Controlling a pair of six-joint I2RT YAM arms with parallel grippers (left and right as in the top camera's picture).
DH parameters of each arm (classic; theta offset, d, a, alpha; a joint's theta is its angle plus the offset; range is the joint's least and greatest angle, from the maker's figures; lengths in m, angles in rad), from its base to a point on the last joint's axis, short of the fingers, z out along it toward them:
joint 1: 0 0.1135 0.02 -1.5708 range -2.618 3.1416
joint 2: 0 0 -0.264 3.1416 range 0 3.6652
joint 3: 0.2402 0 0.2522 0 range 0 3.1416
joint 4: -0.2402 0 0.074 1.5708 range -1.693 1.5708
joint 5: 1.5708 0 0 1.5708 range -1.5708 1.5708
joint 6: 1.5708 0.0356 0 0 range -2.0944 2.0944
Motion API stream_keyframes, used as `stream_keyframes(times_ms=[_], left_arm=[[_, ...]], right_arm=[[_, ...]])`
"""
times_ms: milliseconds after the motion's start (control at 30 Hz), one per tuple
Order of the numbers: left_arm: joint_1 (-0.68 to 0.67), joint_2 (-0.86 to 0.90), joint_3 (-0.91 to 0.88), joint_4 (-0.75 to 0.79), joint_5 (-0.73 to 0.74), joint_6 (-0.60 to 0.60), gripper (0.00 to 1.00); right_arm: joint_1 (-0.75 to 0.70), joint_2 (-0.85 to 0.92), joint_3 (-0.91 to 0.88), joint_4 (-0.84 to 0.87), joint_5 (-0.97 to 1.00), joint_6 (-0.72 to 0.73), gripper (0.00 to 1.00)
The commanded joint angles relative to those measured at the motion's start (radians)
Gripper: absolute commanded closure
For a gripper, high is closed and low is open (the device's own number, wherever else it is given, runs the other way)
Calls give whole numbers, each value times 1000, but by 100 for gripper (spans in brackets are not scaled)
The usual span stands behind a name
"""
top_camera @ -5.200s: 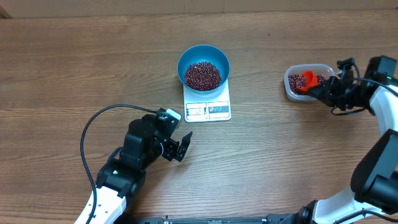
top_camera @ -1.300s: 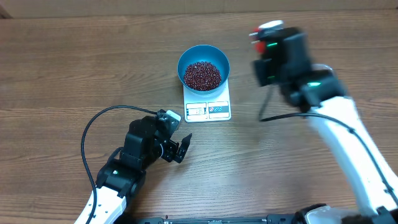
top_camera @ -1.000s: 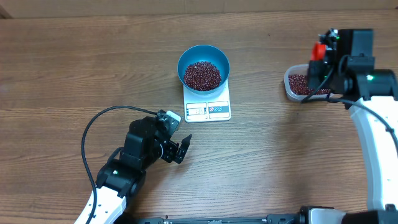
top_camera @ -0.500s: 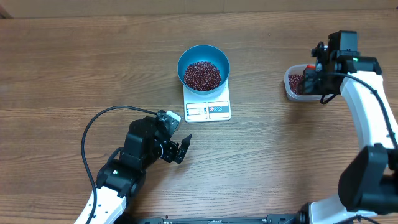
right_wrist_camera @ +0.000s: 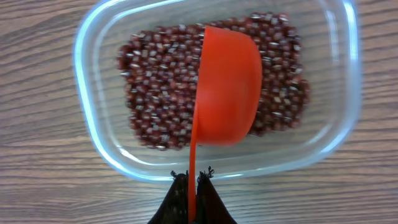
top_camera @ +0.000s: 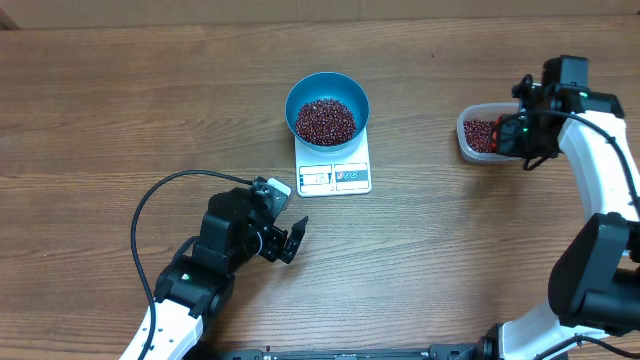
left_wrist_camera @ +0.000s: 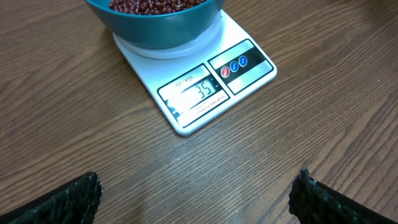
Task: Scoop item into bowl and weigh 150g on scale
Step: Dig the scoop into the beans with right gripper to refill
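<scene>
The blue bowl (top_camera: 327, 108) sits on top of the white scale (top_camera: 334, 172) in the middle of the wooden bench (top_camera: 120, 100), and it holds a heap of small dark red beans (top_camera: 325, 121). The scale's little window (left_wrist_camera: 198, 93) is lit with numbers, but a shine lies over part of it and I cannot read them all. Far off to the right stands a clear tub (right_wrist_camera: 99, 43) with more of the same beans in it. The right hand (right_wrist_camera: 191, 182) is above that tub, its two fingers squeezed together on the thin handle of a red scoop (right_wrist_camera: 227, 87). The scoop is turned on its side over the beans in the tub. The left hand (top_camera: 292, 238) hangs above the bench, just in front of the scale, with its fingers spread wide and nothing between them. A black cable (top_camera: 150, 205) makes a loop on the bench beside the left arm
</scene>
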Motion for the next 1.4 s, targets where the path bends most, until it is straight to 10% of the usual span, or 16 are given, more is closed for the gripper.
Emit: stream_keyframes(times_ms=[0, 1367], left_arm=[[-2, 2, -7, 1, 8, -2, 0], [-2, 1, -7, 1, 8, -2, 0]], right_arm=[[-20, 1, -3, 8, -32, -42, 96], [-47, 148, -3, -33, -446, -187, 96]])
